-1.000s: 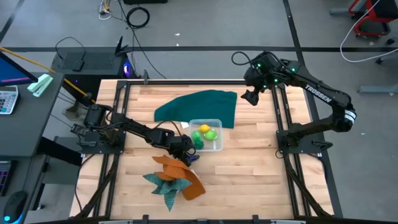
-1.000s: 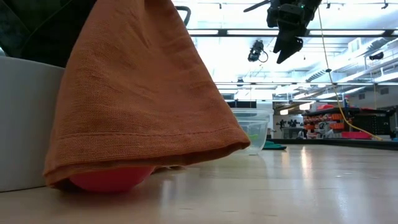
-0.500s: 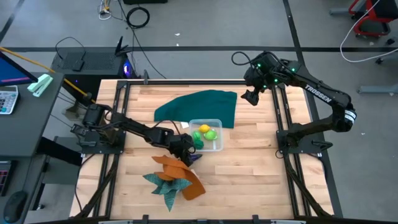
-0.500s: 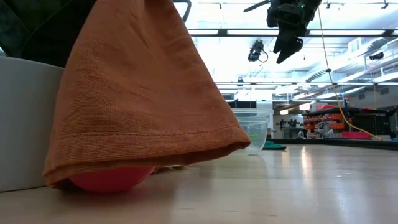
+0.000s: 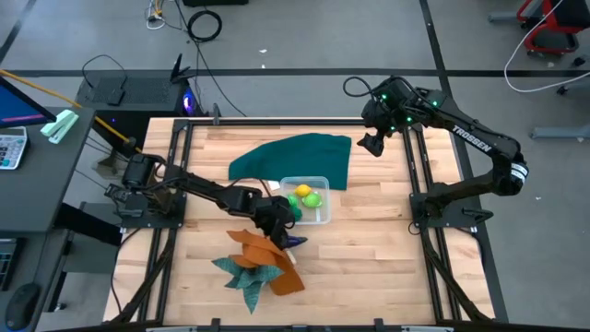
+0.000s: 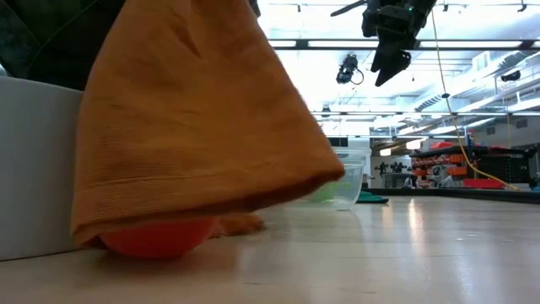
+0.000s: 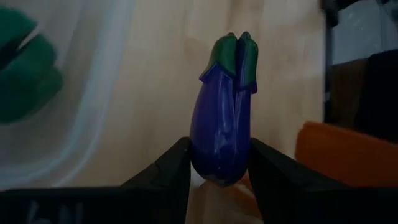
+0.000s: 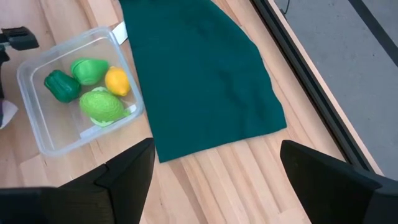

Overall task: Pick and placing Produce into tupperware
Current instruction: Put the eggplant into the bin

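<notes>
The left gripper (image 7: 219, 163) has its fingers (image 7: 163, 168) closed on the purple eggplant (image 7: 222, 118), held stem-up just beside the tupperware (image 7: 93, 106) wall and over bare counter (image 5: 369, 267). Compared with half a second ago, the left arm has shifted slightly in the overhead view, a sliver of purple (image 5: 296, 242) still showing at the tub's near corner, and the orange cloth (image 6: 202, 110) has swung and blurred at counter level (it seems to be brushed by the moving arm). That suggests the eggplant has been lifted clear and is on its way to the tub, though it is not yet inside. The tupperware (image 8: 37, 93) already holds the yellow lemon (image 8: 117, 81), two light green pieces (image 8: 99, 106) and a dark green pepper (image 8: 61, 86), beside the dark green cloth (image 8: 199, 68). A red piece (image 6: 156, 238) sits under the orange cloth, likely next in line. The right gripper (image 5: 371, 143) hovers well apart over the counter's far edge, fingers (image 8: 124, 171) spread wide and holding nothing.
</notes>
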